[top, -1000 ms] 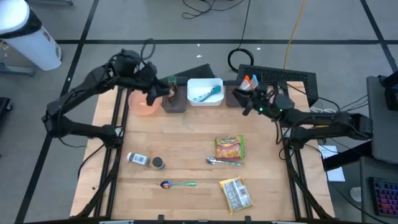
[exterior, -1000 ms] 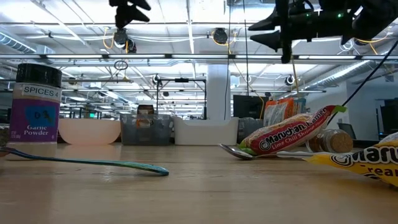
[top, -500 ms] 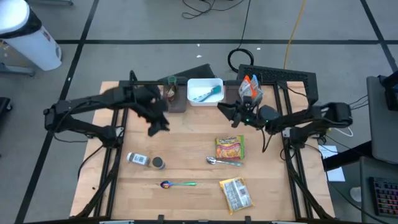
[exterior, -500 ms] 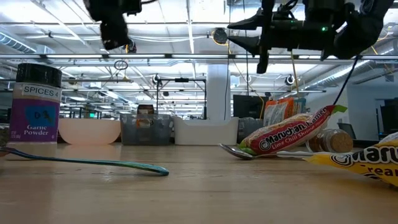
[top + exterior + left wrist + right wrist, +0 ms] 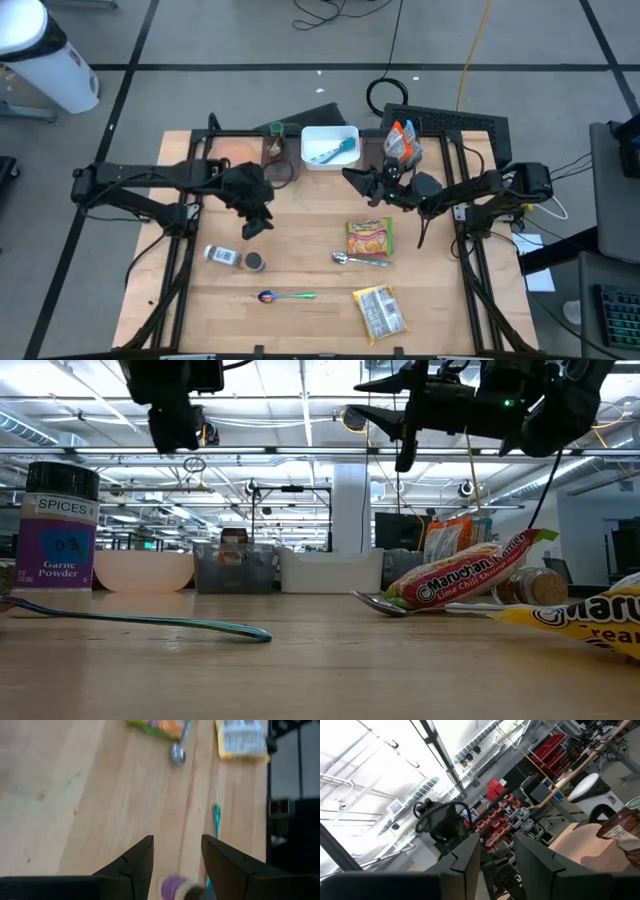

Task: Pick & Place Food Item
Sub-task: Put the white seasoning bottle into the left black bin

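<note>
Both arms aloft and empty-handed, food packets waiting on the tabletop (image 5: 300, 240).

From above, we see the left gripper (image 5: 253, 228) over the spice jar (image 5: 222, 257), and the right gripper (image 5: 355, 179) up near the white bin (image 5: 330, 147); the ramen packet (image 5: 368, 238) lies just beside a metal spoon (image 5: 358, 260), a second packet (image 5: 380, 310) nearer the front edge. At table height, the ramen packet leans up, crinkly and light; we judge it soft and slippery, best pinched across a sealed edge. The left wrist view shows its jaws parted around nothing; the right wrist view likewise, jaws part-open, holding nothing.
</note>
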Controlling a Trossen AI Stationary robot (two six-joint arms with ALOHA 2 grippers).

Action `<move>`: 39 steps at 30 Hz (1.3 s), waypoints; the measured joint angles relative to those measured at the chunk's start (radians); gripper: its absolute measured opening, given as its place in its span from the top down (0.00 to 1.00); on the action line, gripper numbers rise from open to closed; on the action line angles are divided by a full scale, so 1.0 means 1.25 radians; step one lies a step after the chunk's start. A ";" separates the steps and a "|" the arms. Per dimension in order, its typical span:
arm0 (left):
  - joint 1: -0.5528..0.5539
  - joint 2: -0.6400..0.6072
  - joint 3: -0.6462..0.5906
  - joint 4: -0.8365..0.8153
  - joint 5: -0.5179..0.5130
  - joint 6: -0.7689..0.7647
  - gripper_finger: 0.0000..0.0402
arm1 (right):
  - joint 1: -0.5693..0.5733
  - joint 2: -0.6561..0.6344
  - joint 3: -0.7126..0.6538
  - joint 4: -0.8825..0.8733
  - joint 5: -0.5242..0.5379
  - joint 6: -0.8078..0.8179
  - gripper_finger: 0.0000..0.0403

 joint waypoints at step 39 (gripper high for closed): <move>-0.416 -0.033 0.141 -0.126 -0.451 -1.061 0.56 | 0.177 0.000 0.000 0.066 -0.338 0.132 0.72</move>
